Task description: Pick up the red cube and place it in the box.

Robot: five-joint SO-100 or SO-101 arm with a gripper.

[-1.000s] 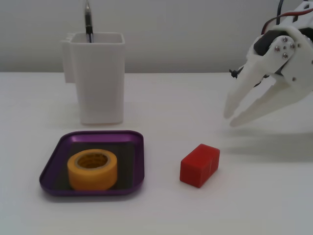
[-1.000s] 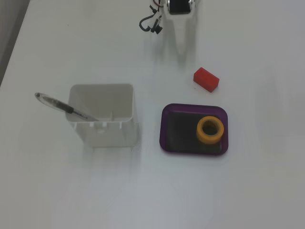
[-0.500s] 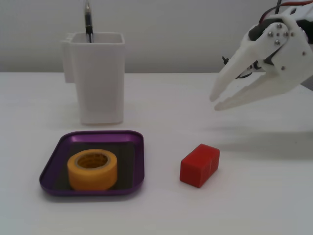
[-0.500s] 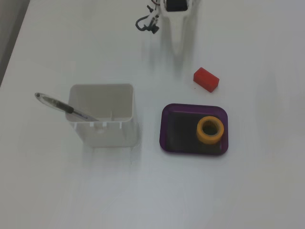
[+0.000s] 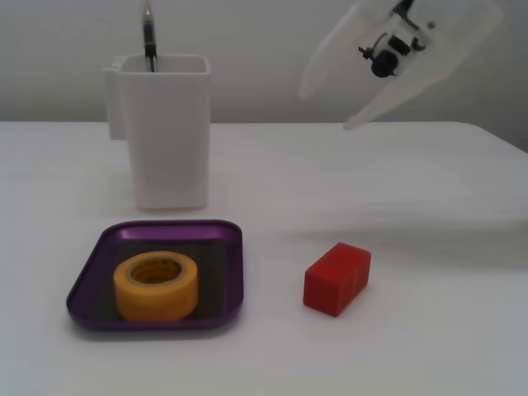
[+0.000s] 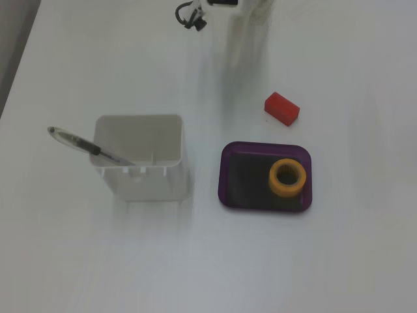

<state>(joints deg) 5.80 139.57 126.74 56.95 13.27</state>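
Observation:
The red cube [image 5: 337, 279] lies on the white table, to the right of the box in a fixed view; in the other fixed view it [image 6: 281, 107] lies just above the box. The box [image 5: 89, 276] is a shallow purple tray [image 6: 225, 176] with a yellow tape roll [image 5: 157, 285] inside it. My white gripper [image 5: 330, 103] hangs high above the table behind the cube, motion-blurred and holding nothing I can see. From above it is a pale smear [image 6: 244, 55] at the top edge. The blur hides how the jaws stand.
A tall white pen holder [image 5: 169, 132] with a pen [image 5: 149, 37] stands behind the box; from above it [image 6: 140, 156] is left of the tray. The tape roll [image 6: 288, 177] fills the tray's right part. The table's far edge runs behind the holder.

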